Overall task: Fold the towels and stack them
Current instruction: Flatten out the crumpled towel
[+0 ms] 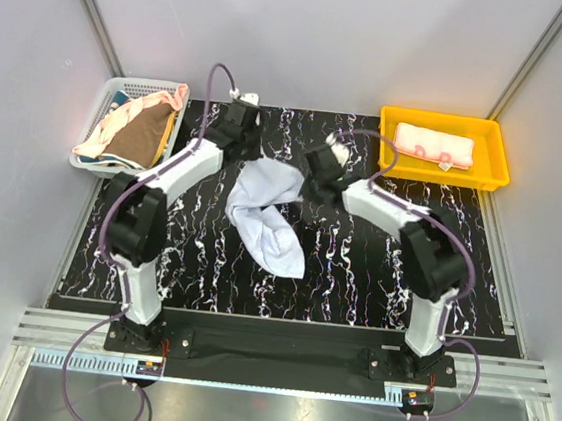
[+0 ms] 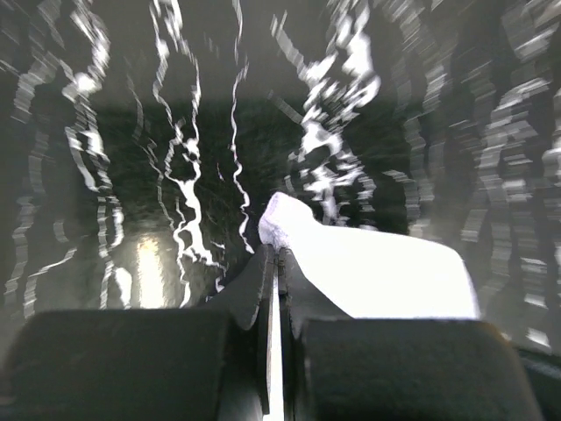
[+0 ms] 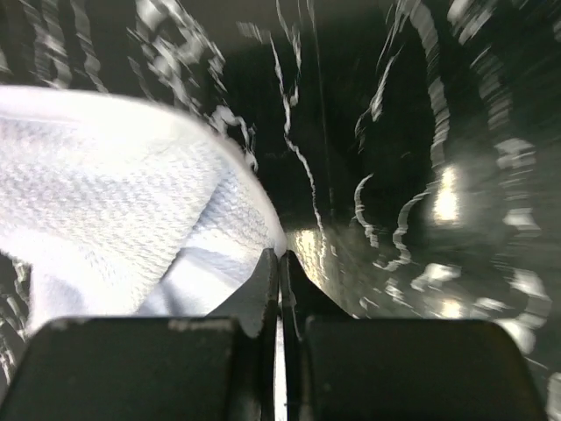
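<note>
My left gripper [image 2: 272,252] and right gripper [image 3: 280,256] each pinch a far corner of the pale blue towel [image 1: 268,221], apparently to spread it.

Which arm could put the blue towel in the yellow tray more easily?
Probably the right. Both pinch the pale blue towel, but the right gripper is on the side of the yellow tray; the left gripper is nearer the basket.

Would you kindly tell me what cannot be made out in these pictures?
- Top view: the arms' wrists cover both pincer tips on the pale blue towel.
- Left wrist view: blur and glare wash out the cloth at the left pincer.
- Right wrist view: the left edge cuts the towel beside the right pincer.
</note>
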Available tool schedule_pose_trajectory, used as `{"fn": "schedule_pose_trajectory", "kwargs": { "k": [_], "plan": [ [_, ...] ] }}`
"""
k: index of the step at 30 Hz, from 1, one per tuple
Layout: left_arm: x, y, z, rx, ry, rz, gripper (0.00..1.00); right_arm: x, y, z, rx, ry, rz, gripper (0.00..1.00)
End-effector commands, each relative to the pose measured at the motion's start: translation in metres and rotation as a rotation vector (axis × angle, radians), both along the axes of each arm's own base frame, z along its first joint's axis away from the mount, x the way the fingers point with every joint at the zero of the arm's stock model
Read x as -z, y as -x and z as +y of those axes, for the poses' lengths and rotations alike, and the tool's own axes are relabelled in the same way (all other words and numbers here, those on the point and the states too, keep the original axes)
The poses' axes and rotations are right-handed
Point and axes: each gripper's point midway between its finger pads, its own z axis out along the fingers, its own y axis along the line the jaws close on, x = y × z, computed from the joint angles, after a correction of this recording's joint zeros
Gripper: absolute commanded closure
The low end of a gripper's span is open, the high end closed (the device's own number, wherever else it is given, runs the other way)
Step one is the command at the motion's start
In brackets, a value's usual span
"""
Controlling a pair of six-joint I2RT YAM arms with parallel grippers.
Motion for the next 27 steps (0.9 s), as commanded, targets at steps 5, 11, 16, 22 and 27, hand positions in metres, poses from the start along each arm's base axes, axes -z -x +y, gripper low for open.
{"fn": "schedule_pose_trajectory", "kwargs": {
  "k": [5, 11, 16, 22, 27],
  "plan": [
    [-0.159, 0.033, -0.001, -0.003, 0.116, -0.314, 1.00, -0.216, -0.015, -0.059, -0.060, 0.173, -0.448, 1.00],
    [-0.260, 0.098, -0.004, 0.048, 0.187, -0.512, 1.00, -0.327, 0.017, -0.093, -0.151, 0.275, -0.702, 1.00],
    [-0.317, 0.158, -0.003, 0.117, 0.233, -0.636, 1.00, -0.384, 0.055, -0.117, -0.227, 0.322, -0.845, 1.00],
    [-0.353, 0.210, -0.004, 0.205, 0.279, -0.713, 1.00, -0.442, 0.111, -0.132, -0.310, 0.245, -1.005, 1.00],
    [-0.383, 0.241, 0.002, 0.249, 0.337, -0.767, 1.00, -0.472, 0.144, -0.141, -0.334, 0.177, -1.078, 1.00]
  ]
}}
